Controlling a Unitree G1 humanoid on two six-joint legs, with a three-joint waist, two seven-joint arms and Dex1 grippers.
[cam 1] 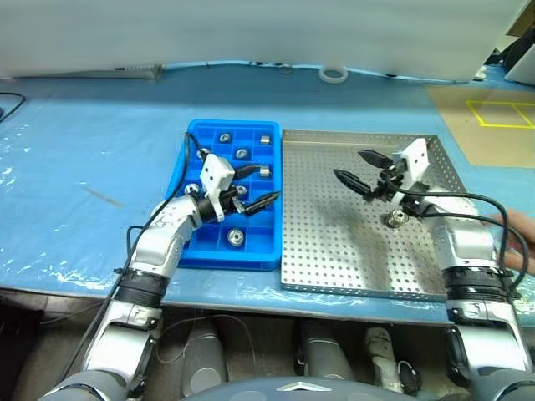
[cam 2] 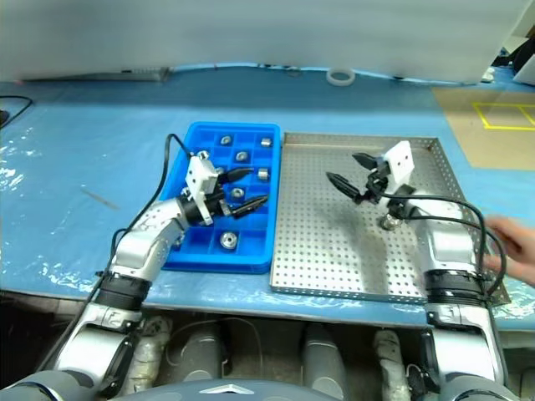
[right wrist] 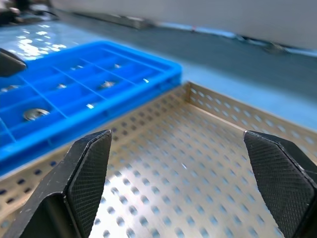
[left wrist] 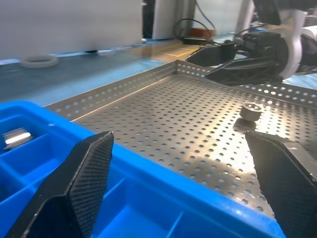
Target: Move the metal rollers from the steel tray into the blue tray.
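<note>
Blue tray (cam 1: 194, 251): several metal rollers (cam 1: 236, 238). Steel tray (cam 1: 334, 251): one roller (cam 1: 395, 219). Both grippers' fingers spread, empty.

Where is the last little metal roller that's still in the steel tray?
In the head view, the metal roller sits on the right side of the steel tray, just under the right gripper.

bright blue gridded tray (cam 1: 194, 251) beside a silver perforated steel tray (cam 1: 334, 251); shiny silver rollers (cam 1: 236, 237); light blue counter (cam 1: 92, 150).
</note>
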